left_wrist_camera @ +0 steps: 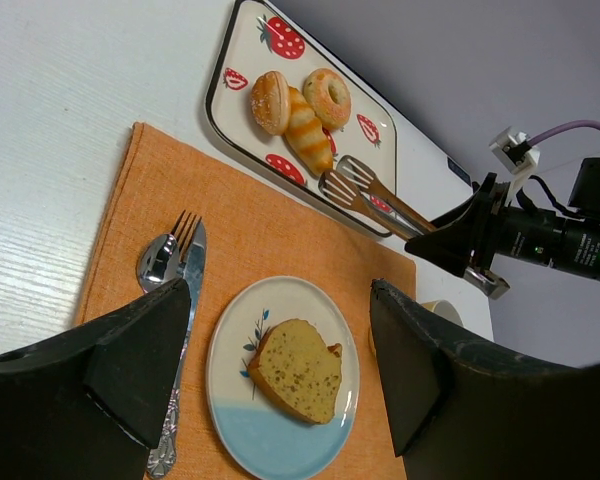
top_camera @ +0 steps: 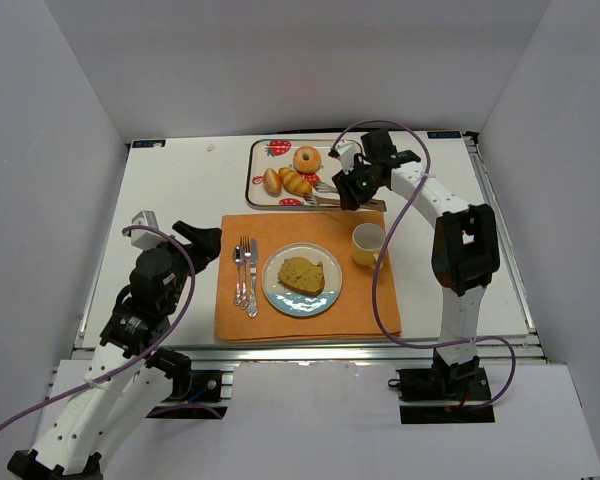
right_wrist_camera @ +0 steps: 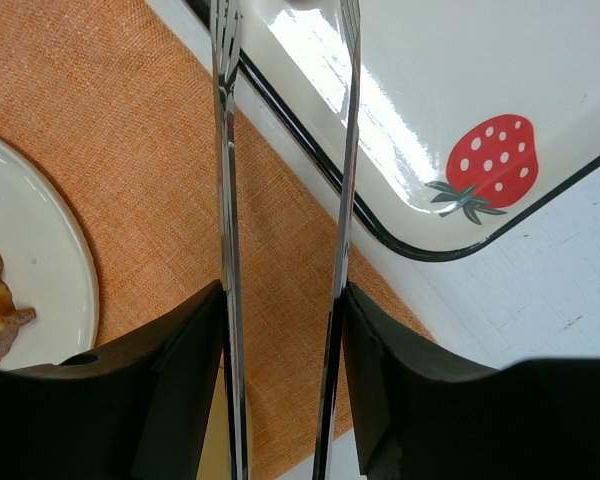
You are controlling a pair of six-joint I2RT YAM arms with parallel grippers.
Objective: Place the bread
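From above, the bread slice lies on a plate on the orange placemat, mid-desk toward the near edge. The strawberry tray sits by the far edge. The right gripper hangs at the tray's near right corner, and the left gripper is off the mat's left edge.

The left wrist view adds a doughnut and two rolls on the tray, and the tongs reaching from the right gripper over its rim. The left fingers are spread wide, holding nothing.

The right wrist view alone shows the grasp: both fingers press the tongs' two arms, which stand apart.
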